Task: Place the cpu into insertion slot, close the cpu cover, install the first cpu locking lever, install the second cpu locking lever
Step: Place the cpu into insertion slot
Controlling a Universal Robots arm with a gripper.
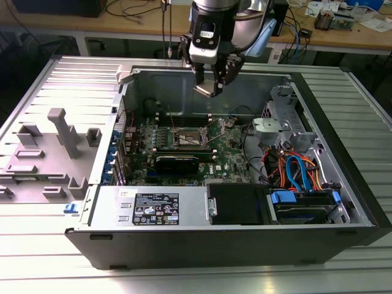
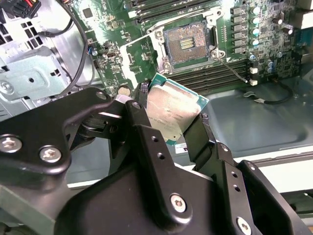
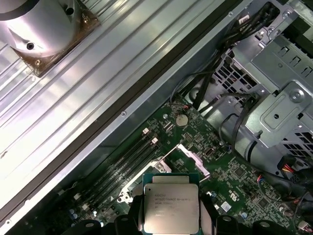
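My gripper [image 1: 211,84] hangs above the open computer case, shut on the cpu [image 1: 206,90]. The cpu [image 2: 173,110] is a small square chip with a dull silver top and green edge, clamped between black fingers [image 2: 139,115] in both wrist views. The insertion slot [image 2: 188,43] lies below on the green motherboard [image 2: 122,58], its dark centre bare and uncovered. In the exterior view the insertion slot [image 1: 190,138] sits lower than the gripper, apart from it. The cpu cover [image 3: 191,157] stands tilted open beside the cpu [image 3: 171,208]. A thin locking lever [image 2: 230,66] sticks out by the socket.
Long memory slots [image 2: 220,73] run beside the socket. A black card [image 1: 177,163] lies in front of it. A silver drive cage [image 1: 278,125] and orange and blue cables [image 1: 294,171] fill the exterior view's right. The power supply [image 1: 153,207] sits at the front; a grey fixture [image 1: 58,138] stands outside the case.
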